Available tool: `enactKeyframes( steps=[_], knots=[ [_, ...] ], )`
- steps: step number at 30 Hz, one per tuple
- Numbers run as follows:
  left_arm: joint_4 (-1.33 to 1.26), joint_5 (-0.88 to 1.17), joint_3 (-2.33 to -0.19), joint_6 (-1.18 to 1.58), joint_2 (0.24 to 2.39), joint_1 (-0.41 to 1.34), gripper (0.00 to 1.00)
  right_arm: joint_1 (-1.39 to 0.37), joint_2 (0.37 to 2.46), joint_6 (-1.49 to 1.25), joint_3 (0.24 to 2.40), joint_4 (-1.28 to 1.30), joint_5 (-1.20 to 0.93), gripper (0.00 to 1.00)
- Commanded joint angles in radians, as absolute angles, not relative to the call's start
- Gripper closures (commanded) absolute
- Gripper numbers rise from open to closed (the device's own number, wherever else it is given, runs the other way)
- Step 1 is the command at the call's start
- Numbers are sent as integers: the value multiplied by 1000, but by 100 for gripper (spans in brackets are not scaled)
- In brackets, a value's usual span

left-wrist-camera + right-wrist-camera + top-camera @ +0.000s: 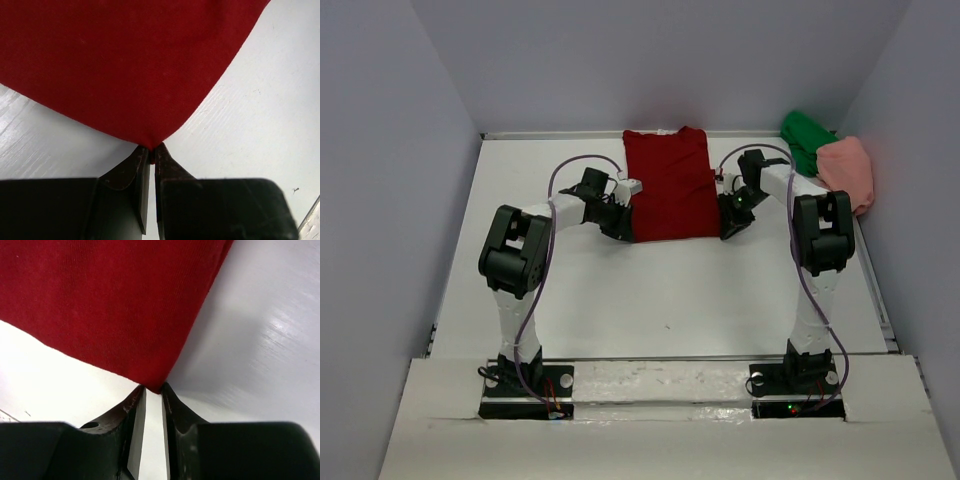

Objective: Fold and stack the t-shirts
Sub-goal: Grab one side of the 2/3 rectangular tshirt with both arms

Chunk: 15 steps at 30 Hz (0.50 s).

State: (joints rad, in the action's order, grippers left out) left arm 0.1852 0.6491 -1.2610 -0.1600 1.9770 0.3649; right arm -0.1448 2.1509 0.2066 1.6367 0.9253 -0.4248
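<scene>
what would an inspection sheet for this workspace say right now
surface: white table, bare apart from the shirts
job's things: red shirt spread flat at far centre; green shirt and pink shirt bunched in the far right corner
clutter: nothing seen
grippers: left tool pinches the red shirt's near left corner; right tool is still part open at its near right corner
cables: purple cables run along both arms, off the shirts
surroundings: plain grey walls on three sides
</scene>
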Motion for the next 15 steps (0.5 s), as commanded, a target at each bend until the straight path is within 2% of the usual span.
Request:
enactKeyframes(
  steps=[1, 10, 12, 15],
  knots=[
    [209, 652, -1255, -184, 1901, 368, 84, -144, 2171, 221, 1672, 942, -394, 74],
    [213, 658, -1253, -192, 1899, 370, 84, -144, 2201, 225, 1743, 968, -387, 66],
    [213, 658, -1255, -195, 1899, 368, 84, -144, 2209, 225, 1753, 969, -393, 66],
    [215, 654, -1256, -196, 1901, 370, 84, -144, 2218, 230, 1758, 968, -399, 72]
  ],
)
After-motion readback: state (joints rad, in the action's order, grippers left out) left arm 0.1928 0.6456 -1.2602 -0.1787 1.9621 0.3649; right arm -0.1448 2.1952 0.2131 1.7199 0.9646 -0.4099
